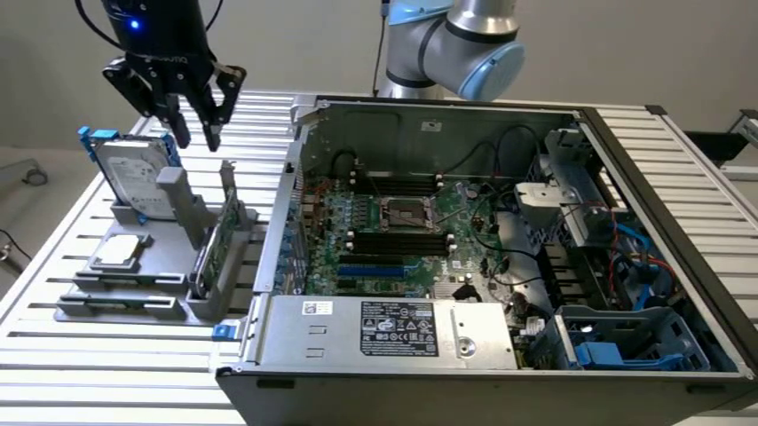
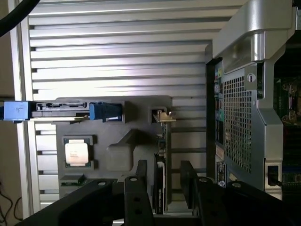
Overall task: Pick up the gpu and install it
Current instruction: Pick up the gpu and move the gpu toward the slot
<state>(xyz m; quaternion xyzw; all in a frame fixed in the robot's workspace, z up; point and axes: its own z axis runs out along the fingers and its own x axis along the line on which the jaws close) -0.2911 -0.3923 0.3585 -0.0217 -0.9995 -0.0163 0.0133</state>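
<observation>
Black gripper [image 2: 163, 165] fingers stand apart, holding nothing; the gpu [image 2: 162, 141] stands on edge directly beneath their gap, untouched (slotted in a grey holder [image 2: 117, 155]). Under the gripper lies a slatted metal desk [image 2: 117, 56], with an open computer case [image 2: 244, 117] alongside.

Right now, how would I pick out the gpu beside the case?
Left of the open computer case in the exterior view sits a grey holder. The gpu stands on edge in its slot nearest the case: a thin green board with a silver end bracket, unlike the blue-framed hard drive upright at the far end and the square chip lying flat.
</observation>
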